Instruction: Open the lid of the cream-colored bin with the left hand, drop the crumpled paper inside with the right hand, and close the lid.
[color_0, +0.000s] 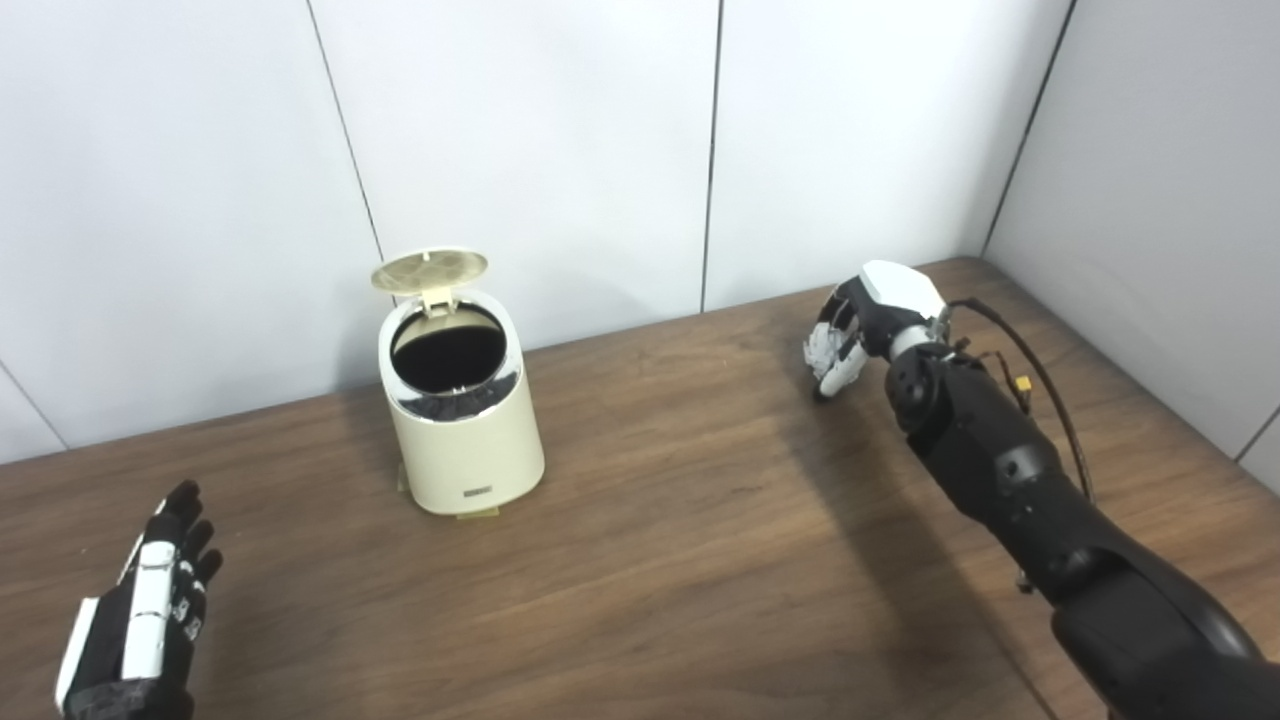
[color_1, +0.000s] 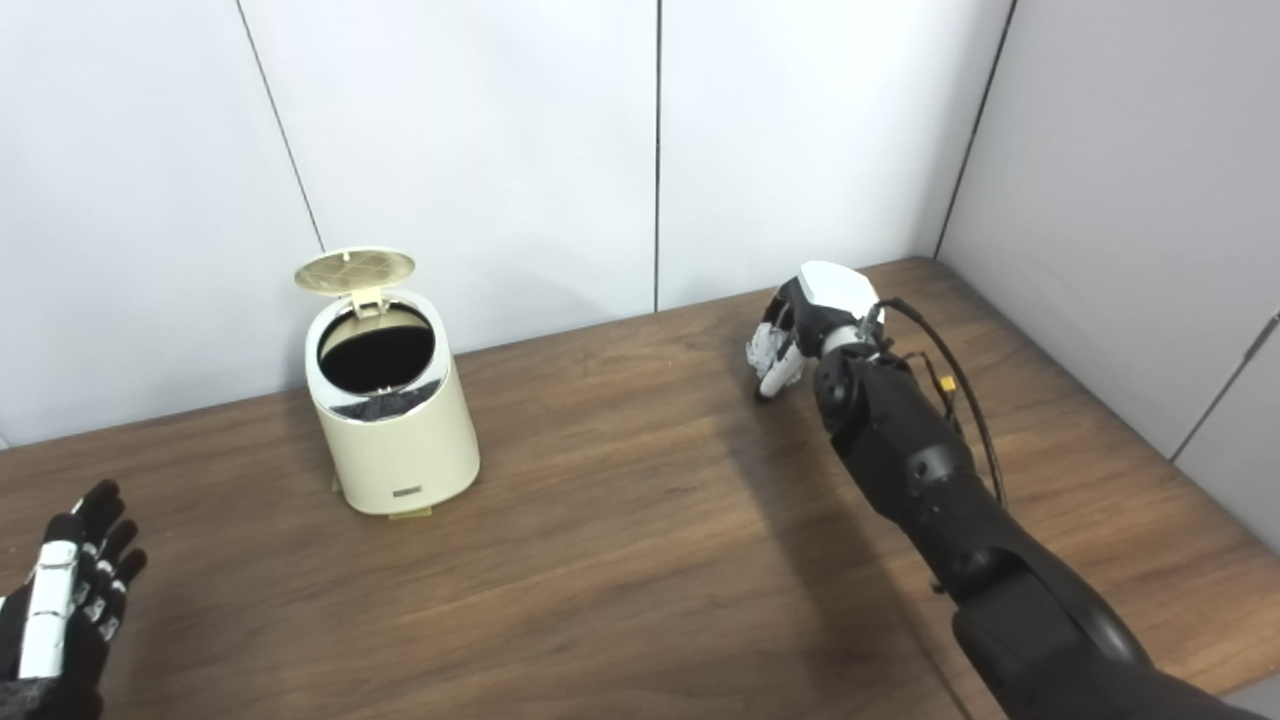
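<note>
Left eye view: fuller left hand (color_0: 140, 610); lid (color_0: 430, 270) up.

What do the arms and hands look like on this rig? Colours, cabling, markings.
Both hands are black with white panels: the left hand has white strips along its back and fingers plus small white markings, the right hand a white back plate and white finger segments. The right arm is glossy black and rounded, with dark cables looped outside near the wrist and a small yellow connector.
</note>
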